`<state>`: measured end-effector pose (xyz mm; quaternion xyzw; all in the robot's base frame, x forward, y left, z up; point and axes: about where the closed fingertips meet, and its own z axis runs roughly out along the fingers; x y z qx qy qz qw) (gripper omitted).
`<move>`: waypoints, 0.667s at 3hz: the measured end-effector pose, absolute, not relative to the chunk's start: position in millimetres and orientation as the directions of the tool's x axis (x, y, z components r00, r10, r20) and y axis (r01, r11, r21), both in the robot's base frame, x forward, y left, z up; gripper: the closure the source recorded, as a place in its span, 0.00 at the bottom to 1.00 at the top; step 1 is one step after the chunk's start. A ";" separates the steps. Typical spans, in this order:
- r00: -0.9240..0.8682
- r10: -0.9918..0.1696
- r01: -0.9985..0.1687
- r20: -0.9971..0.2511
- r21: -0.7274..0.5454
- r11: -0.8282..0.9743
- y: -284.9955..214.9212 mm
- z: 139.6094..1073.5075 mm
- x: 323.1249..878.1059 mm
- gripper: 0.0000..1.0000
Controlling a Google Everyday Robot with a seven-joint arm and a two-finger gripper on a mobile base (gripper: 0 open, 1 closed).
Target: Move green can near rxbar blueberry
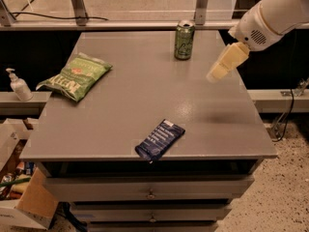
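Note:
The green can (184,40) stands upright at the far edge of the grey table (120,110), right of centre. The rxbar blueberry (160,139), a flat navy wrapper with white text, lies near the table's front edge. My gripper (217,70) hangs above the table's right side on the white arm (270,16), to the right of the can and a little nearer than it, well apart from it. Nothing shows in the gripper.
A flat green chip bag (75,75) lies at the table's left side. A soap dispenser (18,85) stands on a ledge to the left. Cardboard boxes (24,197) sit on the floor at lower left. A metal rail (145,25) runs behind the table.

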<state>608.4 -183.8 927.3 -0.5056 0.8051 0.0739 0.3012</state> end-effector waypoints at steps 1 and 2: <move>-0.325 -0.708 -0.836 -0.627 -0.160 0.525 -176.3 922.3 638.4 0.00; -0.325 -0.708 -0.836 -0.627 -0.160 0.525 -176.2 922.2 638.5 0.00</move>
